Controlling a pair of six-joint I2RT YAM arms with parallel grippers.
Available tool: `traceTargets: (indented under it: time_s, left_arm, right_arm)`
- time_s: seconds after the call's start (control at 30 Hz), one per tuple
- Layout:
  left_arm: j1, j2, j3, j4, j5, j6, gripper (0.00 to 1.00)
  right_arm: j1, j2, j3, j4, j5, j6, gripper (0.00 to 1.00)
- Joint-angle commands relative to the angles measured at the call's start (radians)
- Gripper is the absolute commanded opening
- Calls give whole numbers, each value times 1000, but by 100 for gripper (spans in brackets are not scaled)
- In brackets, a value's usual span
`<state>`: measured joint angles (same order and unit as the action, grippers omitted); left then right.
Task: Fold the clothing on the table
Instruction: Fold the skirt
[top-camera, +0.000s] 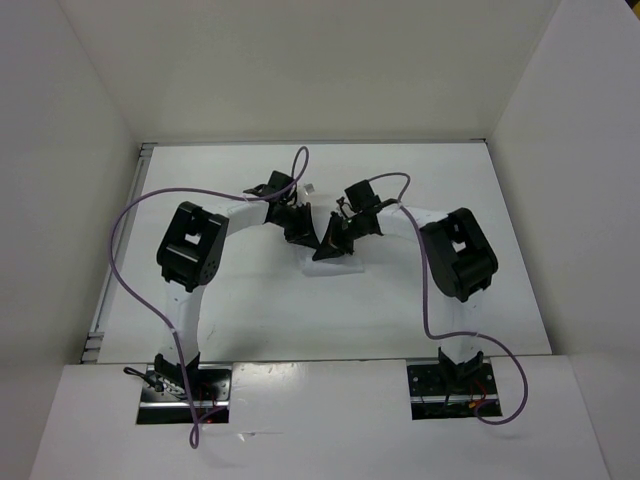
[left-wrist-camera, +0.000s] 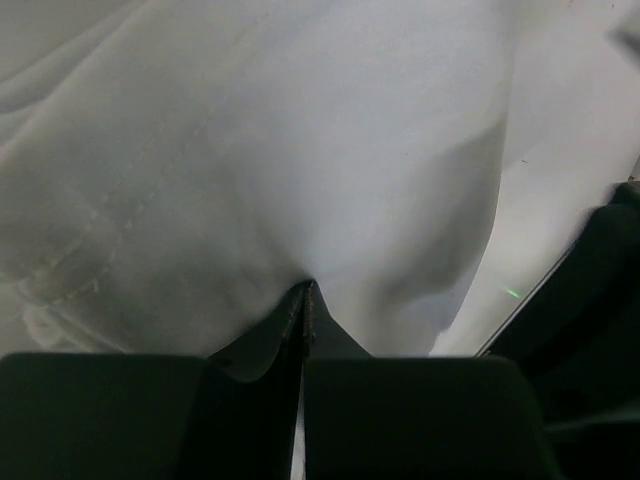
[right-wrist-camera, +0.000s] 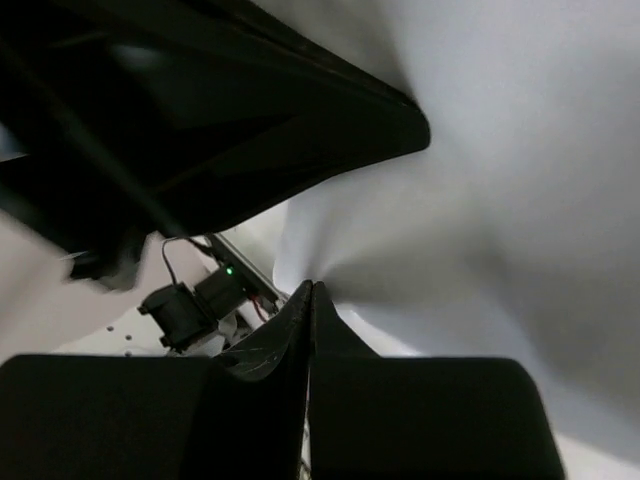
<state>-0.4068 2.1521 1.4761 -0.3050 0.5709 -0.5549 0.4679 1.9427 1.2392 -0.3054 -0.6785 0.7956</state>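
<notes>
The small thin white cloth garment (left-wrist-camera: 300, 150) lies near the middle of the flat white counter (top-camera: 470, 220) in the top view, mostly hidden under the two arms (top-camera: 240, 212). L fingers (left-wrist-camera: 306, 300), bottom centre of the L wrist view, are pressed together, pinching a fold of the garment. R fingers (right-wrist-camera: 310, 300), bottom centre of the R wrist view, are squeezed tight on the garment too, w/ cloth spreading up & to the right.

White clothing (left-wrist-camera: 300, 150), white table (top-camera: 250, 310), purple cables (top-camera: 113, 250)
</notes>
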Motion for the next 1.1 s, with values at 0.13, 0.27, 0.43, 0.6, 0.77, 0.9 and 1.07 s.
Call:
traceTargets:
  time_s: [0.13, 0.27, 0.43, 0.6, 0.77, 0.9, 1.07]
  left_arm:
    - [14, 23, -31, 27, -49, 9, 4]
    - [23, -12, -42, 27, -60, 9, 3]
    - [42, -154, -42, 4, -60, 18, 6]
    - [42, -432, -140, 13, -140, 7, 55]
    - [42, -644, -341, 14, -178, -11, 63]
    - [42, -796, -534, 11, -200, -33, 66]
    - [8, -965, -732, 32, -282, -132, 66]
  right_arm:
    - [61, 131, 6, 58, -76, -41, 0]
    - [86, 176, 15, 29, -85, -74, 0]
    - [74, 11, 41, -69, 0, -125, 0]
    - [21, -230, 45, -164, 105, -148, 23]
    - [-12, -359, -136, -173, 203, -145, 52]
    - [-12, -425, -256, -198, 301, -122, 52]
    - [-12, -511, -359, -285, 569, -41, 54]
